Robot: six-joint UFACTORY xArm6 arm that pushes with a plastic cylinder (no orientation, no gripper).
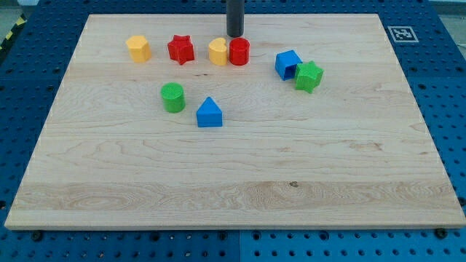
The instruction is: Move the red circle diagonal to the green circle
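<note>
The red circle (pixel 239 52) stands near the view's top, touching a yellow heart-like block (pixel 218 52) on its left. The green circle (pixel 172 97) stands lower and to the view's left of it. My tip (pixel 234 34) is just above the red circle in the view, slightly left of its centre, with a small gap between them.
A red star (pixel 180 49) and a yellow hexagon-like block (pixel 137 49) lie left of the yellow heart. A blue house-shaped block (pixel 209 113) sits right of the green circle. A blue block (pixel 287 64) and a green star (pixel 309 76) touch at the right.
</note>
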